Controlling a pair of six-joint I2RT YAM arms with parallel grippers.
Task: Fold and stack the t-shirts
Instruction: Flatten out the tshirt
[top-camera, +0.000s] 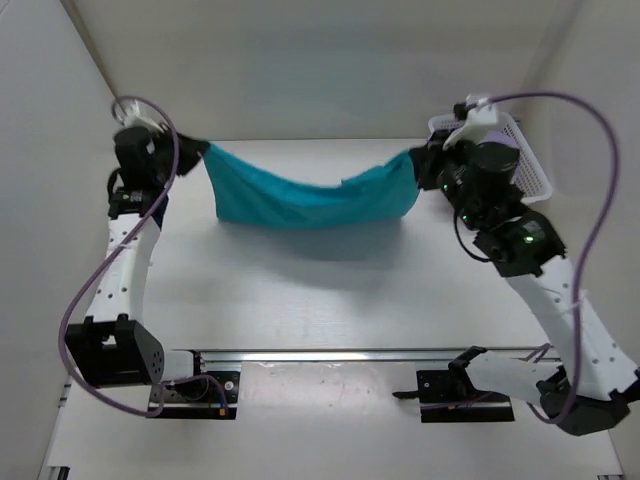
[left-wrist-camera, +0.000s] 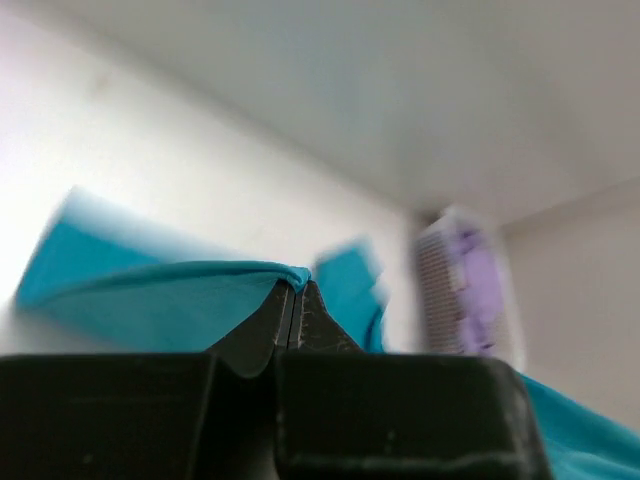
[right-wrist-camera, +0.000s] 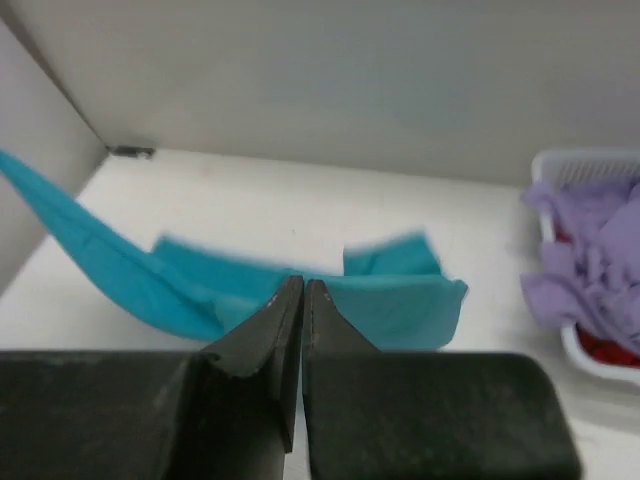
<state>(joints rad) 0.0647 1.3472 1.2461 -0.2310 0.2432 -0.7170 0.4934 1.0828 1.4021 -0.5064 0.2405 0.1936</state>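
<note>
You have the teal t-shirt (top-camera: 310, 200) lifted off the counter (top-camera: 300, 300) and strung between both arms at the far side of the workspace. Your left end effector (top-camera: 197, 152) has its fingers pressed fully together on the shirt's left upper edge; in the left wrist view a fold of teal cloth sits pinched right at the tips. Your right end effector (top-camera: 418, 162) is likewise closed tight on the opposite edge, and the right wrist view shows teal fabric caught at its tips. The cloth sags in a shallow curve between the two grips, its lowest part hanging in the middle above the counter and casting a soft shadow below. Just behind your right arm, at the far right corner, stands the white mesh basket (top-camera: 532, 165). In the right wrist view the lavender t-shirt (right-wrist-camera: 590, 250) lies bunched in it, with the dark red t-shirt (right-wrist-camera: 605, 345) showing beneath it at the basket's near edge.
</note>
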